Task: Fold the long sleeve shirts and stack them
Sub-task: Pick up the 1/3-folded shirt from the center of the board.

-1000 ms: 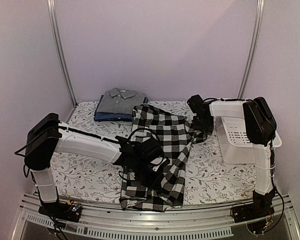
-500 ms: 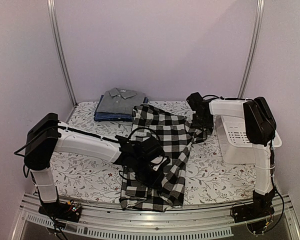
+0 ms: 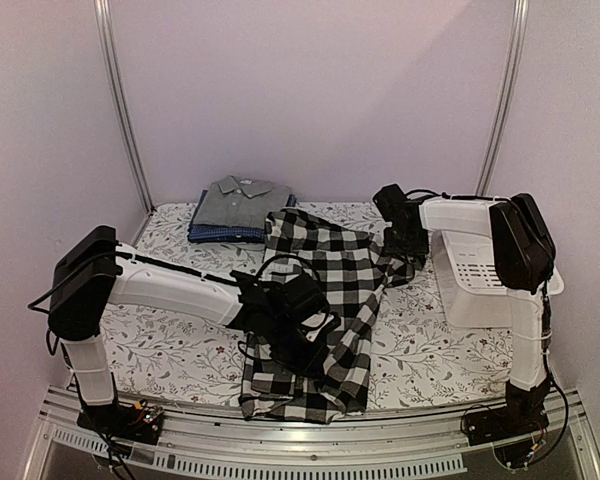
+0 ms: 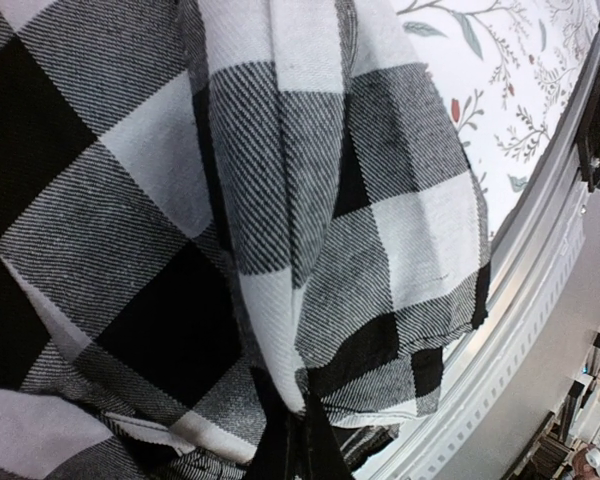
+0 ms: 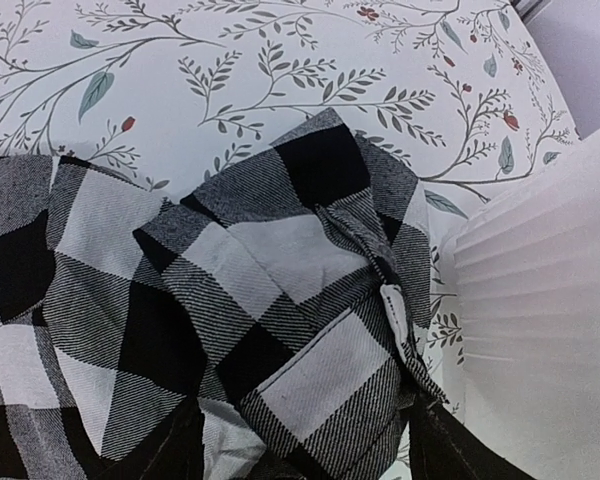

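Checked shirt: the black-and-white checked shirt lies rumpled on the floral table, running from rear centre to the near edge, with its near end doubled over.
Left hand: the left hand sits low over the shirt's near half, closed, with a fold of checked cloth pinched at its tips. The wrist view shows the hem close to the metal rail.
Right hand: the right hand is at the sleeve end. Its 2 fingers are spread either side of the buttoned cuff and are not clamped on it.
Stack: the grey shirt is folded, collar up, on the blue shirt at rear left, just beside the checked shirt's far corner.
Basket: the white plastic basket stands at right, with the cuff just beside its wall.
In the way: the left arm hides the shirt's middle from above.
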